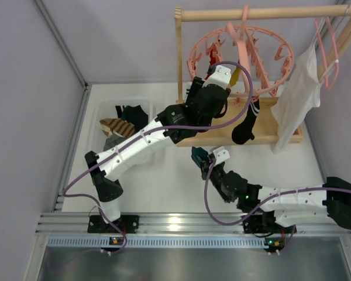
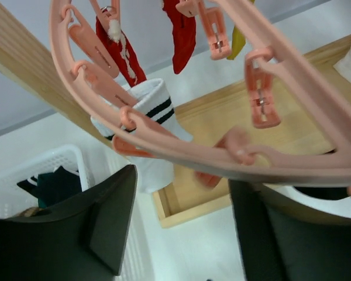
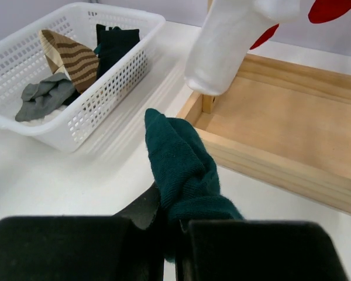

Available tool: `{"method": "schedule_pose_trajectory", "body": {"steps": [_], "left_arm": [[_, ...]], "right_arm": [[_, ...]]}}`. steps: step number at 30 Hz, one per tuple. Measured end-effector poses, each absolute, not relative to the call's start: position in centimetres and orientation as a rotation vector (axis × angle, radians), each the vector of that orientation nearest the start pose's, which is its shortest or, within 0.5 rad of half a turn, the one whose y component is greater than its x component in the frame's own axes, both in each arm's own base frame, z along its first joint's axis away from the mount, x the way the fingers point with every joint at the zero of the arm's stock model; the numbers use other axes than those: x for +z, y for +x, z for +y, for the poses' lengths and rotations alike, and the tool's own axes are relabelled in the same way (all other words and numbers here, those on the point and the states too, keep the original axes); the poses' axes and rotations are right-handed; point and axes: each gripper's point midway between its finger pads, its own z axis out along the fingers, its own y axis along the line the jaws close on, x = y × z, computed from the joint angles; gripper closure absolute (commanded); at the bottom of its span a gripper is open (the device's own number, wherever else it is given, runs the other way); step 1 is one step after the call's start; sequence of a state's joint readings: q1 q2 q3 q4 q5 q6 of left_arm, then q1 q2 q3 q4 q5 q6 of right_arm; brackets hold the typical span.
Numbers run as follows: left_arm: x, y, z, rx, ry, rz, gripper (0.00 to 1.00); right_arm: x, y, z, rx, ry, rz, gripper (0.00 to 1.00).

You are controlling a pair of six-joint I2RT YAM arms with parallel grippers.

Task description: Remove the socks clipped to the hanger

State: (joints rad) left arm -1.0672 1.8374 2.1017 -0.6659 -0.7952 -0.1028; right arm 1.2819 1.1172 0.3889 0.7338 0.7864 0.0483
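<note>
The pink ring hanger [image 1: 243, 52] hangs from the wooden rail [image 1: 263, 13]; the left gripper [image 2: 181, 234] is raised just beneath its rim, jaws spread with nothing between them; a white striped sock [image 2: 149, 111] and a red sock [image 2: 184, 35] dangle from pegs just beyond; a black sock [image 1: 244, 127] hangs lower; down by the table, the right gripper [image 3: 172, 234] has its jaws pressed together on a teal sock [image 3: 181, 167], near a white basket [image 3: 105, 96] holding other socks.
</note>
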Motion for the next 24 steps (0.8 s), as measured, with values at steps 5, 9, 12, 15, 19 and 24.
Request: {"method": "schedule_pose_trajectory", "body": {"steps": [5, 9, 12, 15, 19, 24], "left_arm": [[37.6, 32.5, -33.8, -0.052, 0.365, 1.818, 0.02], [37.8, 30.9, -30.3, -0.054, 0.318, 1.826, 0.02], [38.0, 29.6, -26.7, -0.049, 0.256, 1.823, 0.02], [37.9, 28.2, -22.5, -0.056, 0.177, 1.818, 0.02], [37.1, 27.3, -15.7, -0.045, 0.032, 1.830, 0.02], [35.1, 27.5, -6.5, 0.117, -0.208, 1.870, 0.02]], "right_arm": [[19.3, 19.9, 25.9, 0.489, -0.337, 1.561, 1.00], [19.7, 19.4, 24.9, 0.518, -0.330, 1.573, 1.00], [19.2, 19.3, 24.4, 0.517, -0.349, 1.602, 1.00], [18.5, 19.2, 24.4, 0.500, -0.394, 1.643, 1.00], [18.9, 18.7, 25.5, 0.537, -0.467, 1.670, 1.00], [22.5, 18.4, 30.3, 0.637, -0.579, 1.675, 1.00]]}}
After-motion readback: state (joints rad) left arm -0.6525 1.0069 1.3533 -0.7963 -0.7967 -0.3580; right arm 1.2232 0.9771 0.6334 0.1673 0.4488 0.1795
